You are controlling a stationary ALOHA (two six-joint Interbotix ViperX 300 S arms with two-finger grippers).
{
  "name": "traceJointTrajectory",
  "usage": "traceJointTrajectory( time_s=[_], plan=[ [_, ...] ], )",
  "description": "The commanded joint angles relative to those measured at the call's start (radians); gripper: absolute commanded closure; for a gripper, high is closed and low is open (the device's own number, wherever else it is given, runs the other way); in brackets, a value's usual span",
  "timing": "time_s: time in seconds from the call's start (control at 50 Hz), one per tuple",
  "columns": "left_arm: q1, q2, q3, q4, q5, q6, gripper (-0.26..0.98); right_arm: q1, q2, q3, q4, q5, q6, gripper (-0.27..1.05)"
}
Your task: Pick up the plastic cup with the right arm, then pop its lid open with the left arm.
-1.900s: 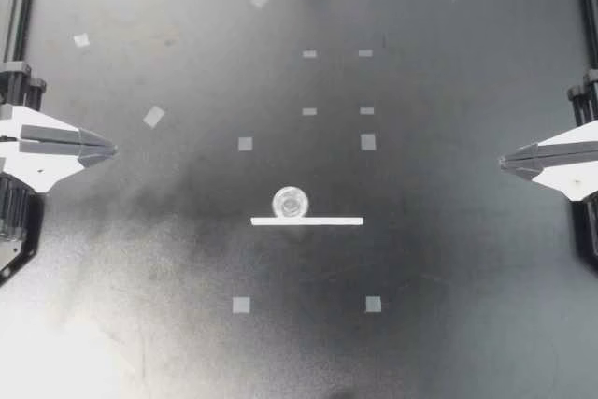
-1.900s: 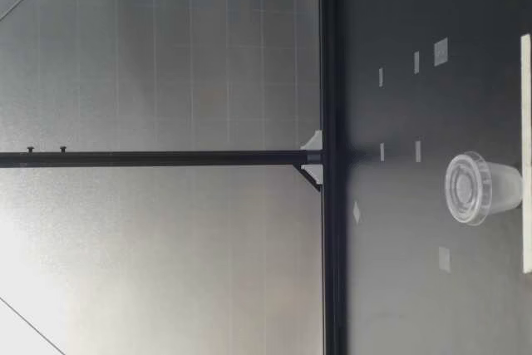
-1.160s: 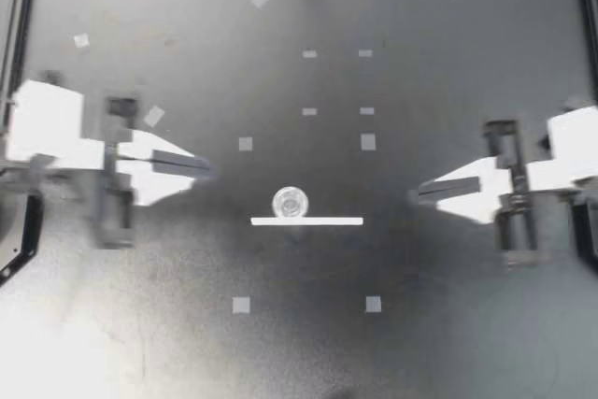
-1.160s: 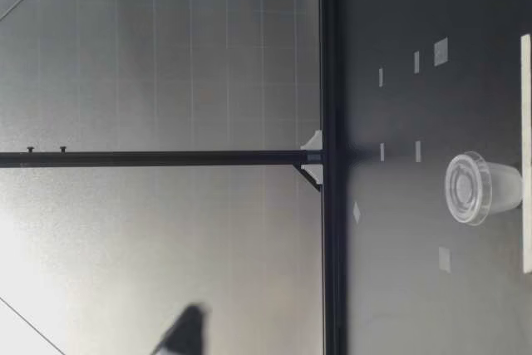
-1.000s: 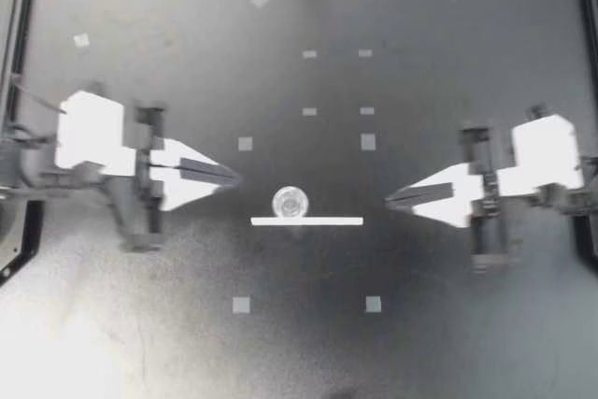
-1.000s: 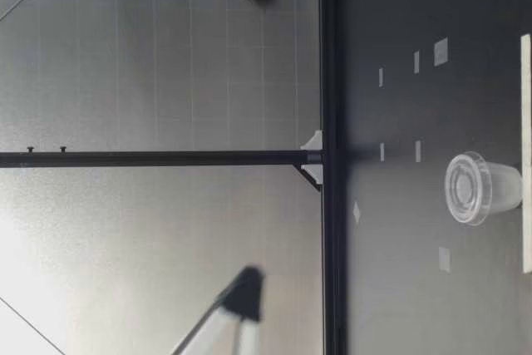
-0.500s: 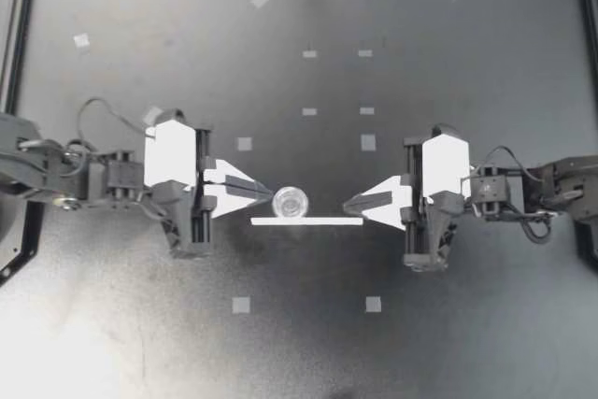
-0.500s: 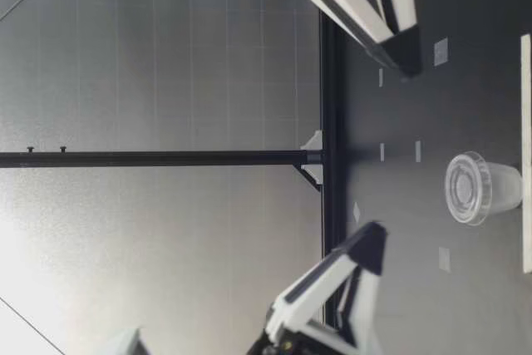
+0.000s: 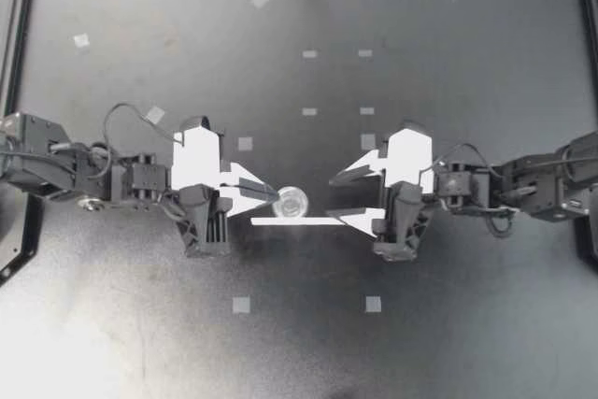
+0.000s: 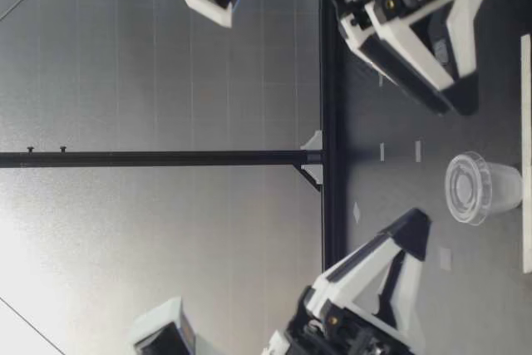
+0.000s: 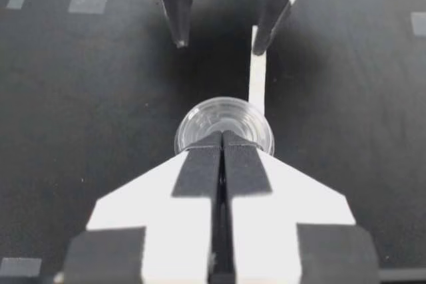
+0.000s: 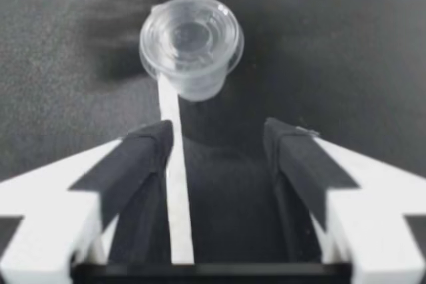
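**Small clear plastic lidded cup** (image 9: 291,200): round, glossy, ridged rim. It stands upright at mid-table, just beside a flat white tape strip (image 9: 308,221).

**Change:** both arms have swung in from the table's edges and now flank the cup, which is ungrasped.

**Left gripper** (image 9: 271,198): fingers pressed together, empty, tips at the cup's rim.

**Right gripper** (image 9: 336,197): spread wide, empty, over the strip.

**Surface:** matte black table (image 9: 448,324) with grey tape squares (image 9: 241,305).

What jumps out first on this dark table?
A small clear lidded cup stands on the dark table beside a white tape strip. My left tool, fingers shut, points at it from one side; my right tool gapes open on the other.
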Motion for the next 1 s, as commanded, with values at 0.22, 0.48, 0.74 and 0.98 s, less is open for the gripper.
traceJointTrajectory(
  time_s=[0.22, 0.48, 0.74, 0.98],
  plan=[
    [0.003, -0.002, -0.023, -0.002, -0.009, 0.002, 0.79, -0.009, 0.023, -0.057, 0.003, 0.023, 0.003, 0.16],
    [0.003, 0.020, -0.035, -0.002, -0.009, -0.003, 0.79, -0.006, 0.049, -0.078, -0.003, 0.025, 0.025, 0.16],
    [0.003, 0.035, -0.048, -0.002, 0.015, -0.005, 0.79, 0.014, 0.061, -0.104, -0.018, 0.031, 0.028, 0.16],
    [0.005, 0.048, -0.049, -0.002, 0.018, -0.005, 0.79, 0.031, 0.069, -0.107, -0.023, 0.038, 0.028, 0.16]
  ],
)
